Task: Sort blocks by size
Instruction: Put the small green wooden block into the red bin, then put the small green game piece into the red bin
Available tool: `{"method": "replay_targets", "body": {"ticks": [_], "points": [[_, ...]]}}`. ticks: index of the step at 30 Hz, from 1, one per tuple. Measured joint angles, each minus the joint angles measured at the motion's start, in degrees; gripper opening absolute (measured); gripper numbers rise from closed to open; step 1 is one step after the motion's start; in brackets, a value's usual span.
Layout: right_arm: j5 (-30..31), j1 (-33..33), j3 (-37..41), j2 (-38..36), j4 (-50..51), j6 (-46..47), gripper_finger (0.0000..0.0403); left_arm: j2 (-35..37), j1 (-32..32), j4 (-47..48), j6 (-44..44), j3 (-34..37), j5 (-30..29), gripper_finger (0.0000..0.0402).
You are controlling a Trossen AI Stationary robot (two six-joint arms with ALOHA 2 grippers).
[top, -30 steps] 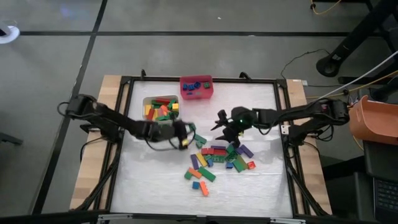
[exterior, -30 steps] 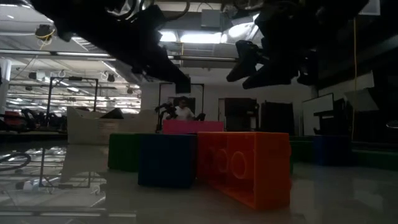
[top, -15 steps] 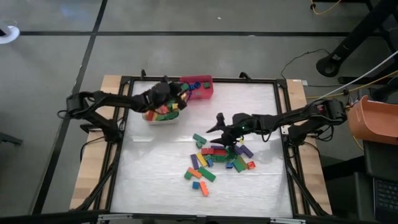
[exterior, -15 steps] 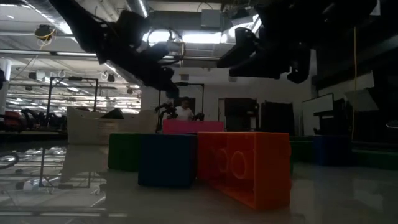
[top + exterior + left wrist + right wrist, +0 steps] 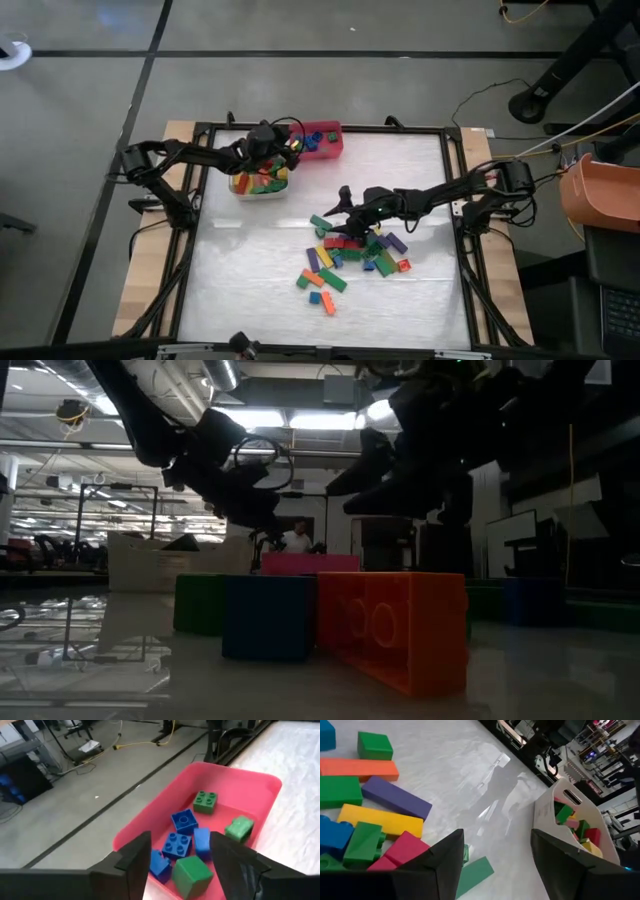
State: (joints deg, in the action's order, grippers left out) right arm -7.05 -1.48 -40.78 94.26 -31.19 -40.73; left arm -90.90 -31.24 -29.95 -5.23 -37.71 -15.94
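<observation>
A loose pile of blocks (image 5: 350,250) lies on the white mat in the middle of the table, short ones and long bars mixed. My right gripper (image 5: 338,203) hangs open just above the pile's far-left edge; below it lie a green bar (image 5: 475,870) and a purple bar (image 5: 395,797). My left gripper (image 5: 290,148) stands open over the left end of the red bin (image 5: 328,145). Small blue and green blocks (image 5: 182,842) lie in that bin below its fingers. A white bin (image 5: 258,180) beside it holds long blocks.
The two bins stand side by side at the table's far edge, inside the black frame (image 5: 205,200). In the low view an orange block (image 5: 395,625) and a blue block (image 5: 268,617) stand close to the camera. Bare mat (image 5: 250,270) lies left of the pile.
My left gripper has swung from the middle of the table, left of the pile, toward the far edge, past the white bin to the red bin's left end. My right gripper has sunk a little and gone toward the table's left edge over the pile, still open.
</observation>
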Motion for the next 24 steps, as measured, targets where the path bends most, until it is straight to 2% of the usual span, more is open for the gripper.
{"method": "replay_targets", "body": {"ticks": [4,8,15,24], "points": [[-0.2,0.0,-2.2,2.9,-0.4,0.1,0.0227,0.1,0.1,-1.0,-0.7,0.0,0.0,0.0198],[-4.3,0.0,-5.4,6.3,0.3,0.2,0.0227,0.9,0.6,-1.8,-0.5,0.0,0.0,0.02],[-6.1,0.0,-11.5,8.5,12.9,0.2,0.0227,1.1,2.7,-2.2,-0.8,0.0,0.0,0.02],[-8.7,3.2,-15.1,10.7,17.6,6.0,0.0227,1.1,5.8,-2.1,-1.1,0.0,0.0,0.02]]}}
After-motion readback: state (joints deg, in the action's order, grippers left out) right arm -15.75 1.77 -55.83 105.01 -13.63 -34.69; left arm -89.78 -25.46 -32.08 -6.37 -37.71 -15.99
